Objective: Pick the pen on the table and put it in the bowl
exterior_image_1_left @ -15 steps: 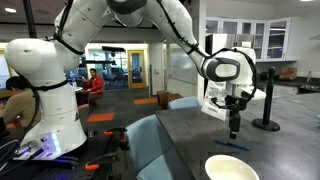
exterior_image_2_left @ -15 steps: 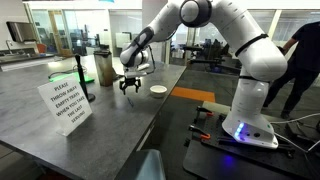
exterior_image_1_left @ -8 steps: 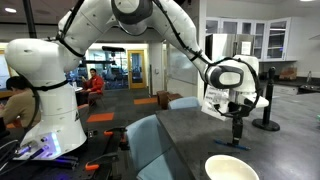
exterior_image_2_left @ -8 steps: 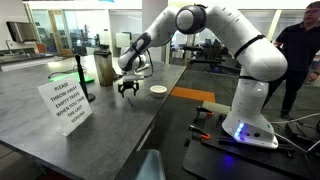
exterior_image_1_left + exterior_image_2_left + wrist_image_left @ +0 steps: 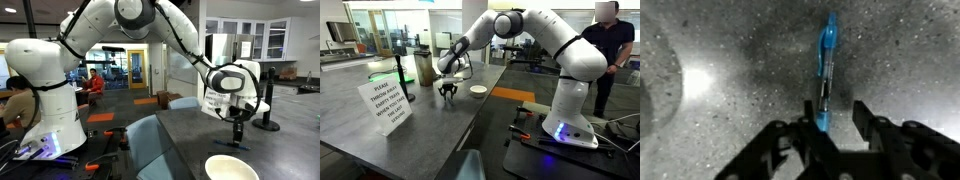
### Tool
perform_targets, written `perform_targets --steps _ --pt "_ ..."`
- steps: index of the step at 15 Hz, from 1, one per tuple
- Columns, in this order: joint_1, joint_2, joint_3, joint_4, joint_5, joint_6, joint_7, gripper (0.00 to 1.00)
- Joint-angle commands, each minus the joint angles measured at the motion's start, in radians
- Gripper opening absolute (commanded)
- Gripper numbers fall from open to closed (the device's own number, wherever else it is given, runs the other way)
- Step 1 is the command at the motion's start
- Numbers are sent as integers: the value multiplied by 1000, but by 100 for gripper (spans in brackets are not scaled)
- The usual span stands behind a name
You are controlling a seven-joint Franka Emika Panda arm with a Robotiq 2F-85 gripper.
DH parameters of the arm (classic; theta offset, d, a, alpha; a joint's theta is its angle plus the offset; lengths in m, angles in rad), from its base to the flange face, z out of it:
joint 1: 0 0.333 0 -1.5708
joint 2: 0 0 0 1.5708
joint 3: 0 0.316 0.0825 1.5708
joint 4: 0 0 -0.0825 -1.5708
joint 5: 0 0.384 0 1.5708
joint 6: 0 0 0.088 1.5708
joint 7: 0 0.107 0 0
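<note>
Your gripper (image 5: 840,130) hangs low over the bench (image 5: 720,90) with its fingers spread apart, gripping nothing. The blue pen (image 5: 826,70) lies flat on the dark surface, running from the upper centre of the wrist view down into the gap between the fingers, nearer the one at frame left. In an exterior view the bowl (image 5: 232,168) rests at the lower right, near the gripper but apart from it

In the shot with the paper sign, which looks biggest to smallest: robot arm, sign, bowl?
1. robot arm
2. paper sign, though it stands nearest the camera, which enlarges it
3. bowl
</note>
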Motion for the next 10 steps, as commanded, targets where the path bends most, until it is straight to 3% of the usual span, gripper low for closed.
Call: perform_targets --steps 1,4,10 --pt "12 13 -17 33 11 -29 23 20" --pt "10 6 -21 26 10 -22 20 0" --pt "7 -95 -22 -46 10 3 -2 2"
